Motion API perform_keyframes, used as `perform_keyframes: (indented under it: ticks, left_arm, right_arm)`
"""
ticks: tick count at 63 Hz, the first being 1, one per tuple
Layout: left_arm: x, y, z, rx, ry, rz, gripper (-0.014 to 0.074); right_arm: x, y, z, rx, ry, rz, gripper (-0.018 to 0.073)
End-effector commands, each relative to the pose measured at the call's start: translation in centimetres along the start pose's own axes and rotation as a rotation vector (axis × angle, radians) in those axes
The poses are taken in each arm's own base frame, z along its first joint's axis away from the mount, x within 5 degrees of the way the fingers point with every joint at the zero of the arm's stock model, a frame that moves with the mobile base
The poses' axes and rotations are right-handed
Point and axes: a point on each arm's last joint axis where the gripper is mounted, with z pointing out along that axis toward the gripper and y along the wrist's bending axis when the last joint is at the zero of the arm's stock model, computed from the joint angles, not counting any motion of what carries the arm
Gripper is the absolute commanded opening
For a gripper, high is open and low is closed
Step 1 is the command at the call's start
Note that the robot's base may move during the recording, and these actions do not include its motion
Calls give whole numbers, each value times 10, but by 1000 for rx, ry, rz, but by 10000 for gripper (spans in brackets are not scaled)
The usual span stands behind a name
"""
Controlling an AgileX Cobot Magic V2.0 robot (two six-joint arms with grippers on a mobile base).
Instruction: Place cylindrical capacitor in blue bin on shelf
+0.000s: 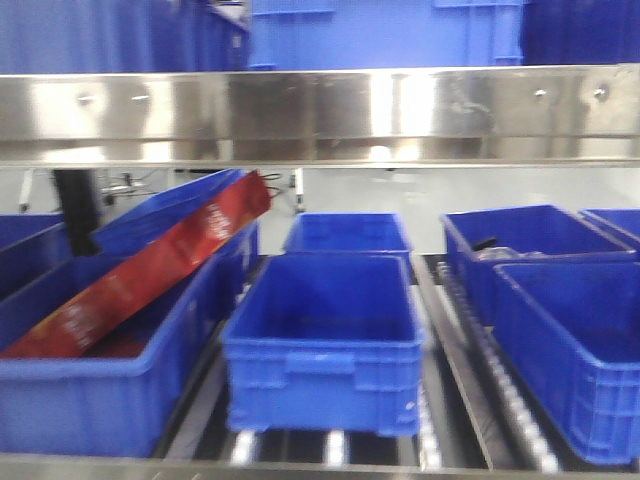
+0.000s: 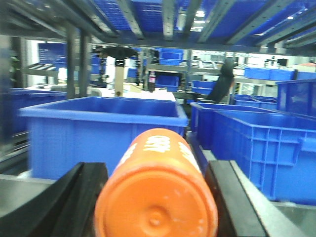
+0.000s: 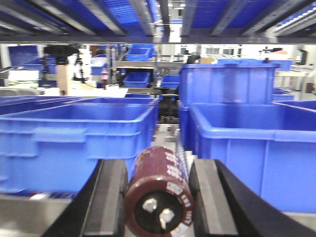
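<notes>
Right wrist view: right fingers (image 3: 111,197) tight around maroon capacitor (image 3: 160,197), blue bins (image 3: 74,133) ahead; left fingers (image 2: 229,197) around orange cylinder (image 2: 155,197).

Bins (image 1: 323,375): blue. Shelf rail (image 1: 320,115): brushed silver. Capacitor (image 3: 159,195): maroon, white lettering. Cylinder (image 2: 156,192): orange, white lettering. Carton (image 1: 140,270): red.

The brown capacitor (image 3: 159,195) is lying lengthwise between the black fingers (image 3: 112,197), its two-terminal end facing backward. One open blue bin (image 3: 74,131) is standing ahead of the fingertips to the left, a second bin (image 3: 256,148) to the right, both sitting on the shiny steel shelf (image 1: 320,115)
</notes>
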Motion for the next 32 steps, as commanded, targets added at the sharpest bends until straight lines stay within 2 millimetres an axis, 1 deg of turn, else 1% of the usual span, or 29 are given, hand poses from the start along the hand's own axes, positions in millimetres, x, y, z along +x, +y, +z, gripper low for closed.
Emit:
perform_keyframes:
  ticks: [1,32]
  left_arm:
    - [-2,0,-1,-3,-24,-6,-111]
    - [-2,0,-1,-3,-24,-6,-111]
  right_arm:
    - [-4,0,-1,6,-38,-10,-162]
    - [-4,0,-1,6,-38,-10,-162]
